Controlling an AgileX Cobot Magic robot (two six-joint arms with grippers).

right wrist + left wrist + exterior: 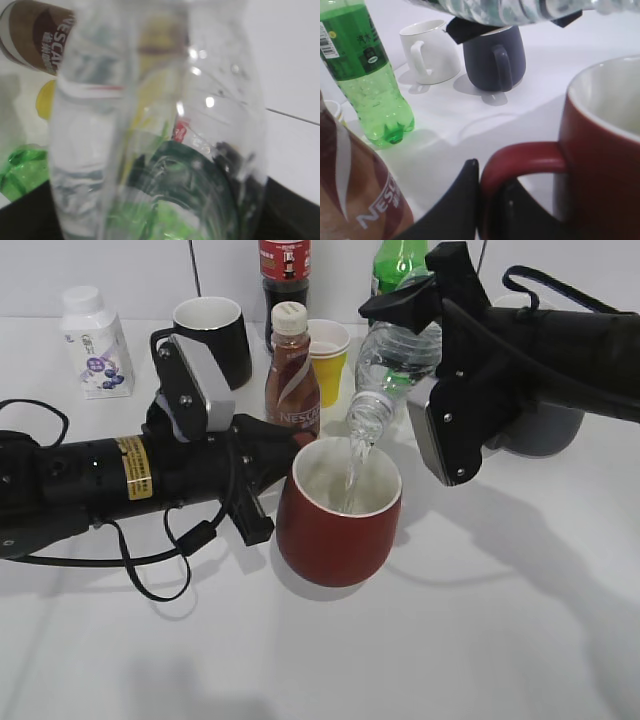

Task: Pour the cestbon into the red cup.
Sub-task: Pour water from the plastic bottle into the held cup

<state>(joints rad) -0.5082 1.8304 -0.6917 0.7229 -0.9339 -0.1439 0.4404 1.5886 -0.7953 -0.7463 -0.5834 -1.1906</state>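
Exterior: right gripper (pixel 425 390) clamps the cestbon (pixel 392 365), tipped mouth-down over the red cup (pixel 338 512); water streams in. Left gripper (pixel 262 480) sits at the cup's left side.
Left wrist: fingers (pixel 462 192) pinch the cup's handle (pixel 520 155).
Right wrist: the bottle fills the view, held between the jaws.

The red cup (pixel 338 530) near the middle is dark red outside and white inside. The cestbon (pixel 393 365) above it is clear plastic, with a dark green label band seen in the right wrist view. The Nescafe bottle (pixel 292 375) is brown with white lettering and a cream cap. At the back, left of centre, stands a black mug (pixel 213 338) with a white inside; behind, a bright green soda bottle (pixel 367 75). The worktop (pixel 480 620) is white.
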